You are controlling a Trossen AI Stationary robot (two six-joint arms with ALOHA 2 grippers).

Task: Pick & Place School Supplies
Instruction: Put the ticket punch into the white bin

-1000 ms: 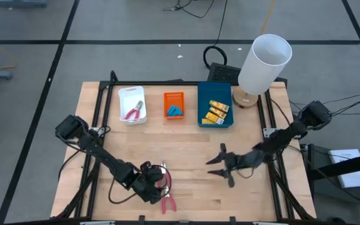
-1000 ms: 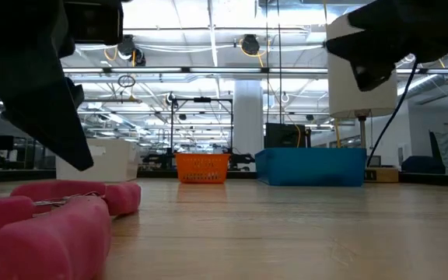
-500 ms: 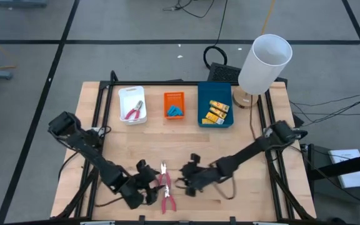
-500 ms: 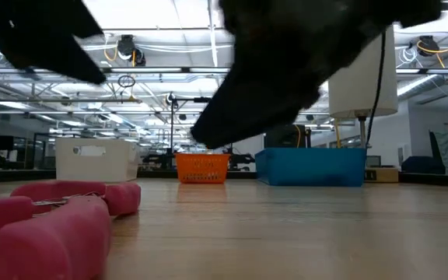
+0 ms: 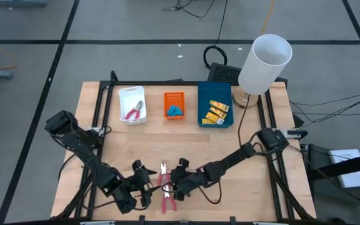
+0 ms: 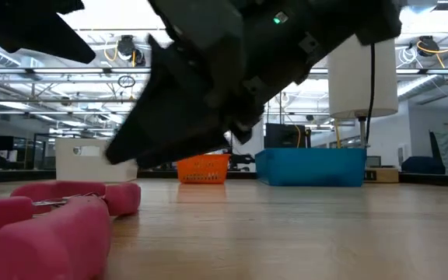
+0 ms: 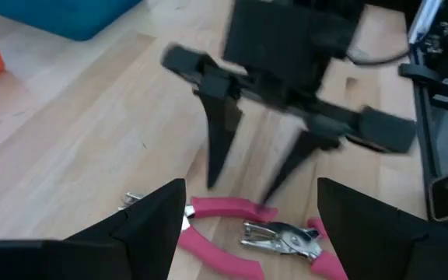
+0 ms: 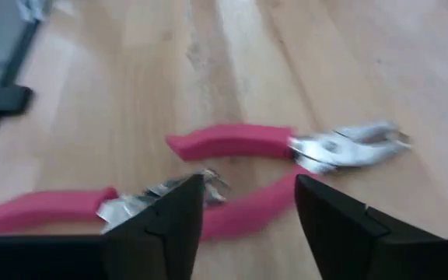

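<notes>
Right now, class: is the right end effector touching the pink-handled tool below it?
Apart. The left wrist view shows the right end effector with its fingertips above the pink-handled tool, wood visible between.

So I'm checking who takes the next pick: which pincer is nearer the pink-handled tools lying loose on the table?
Right. The right pincer is directly at the pink-handled tools, fingers apart. The left pincer hangs open just to their other side, slightly farther off.
</notes>
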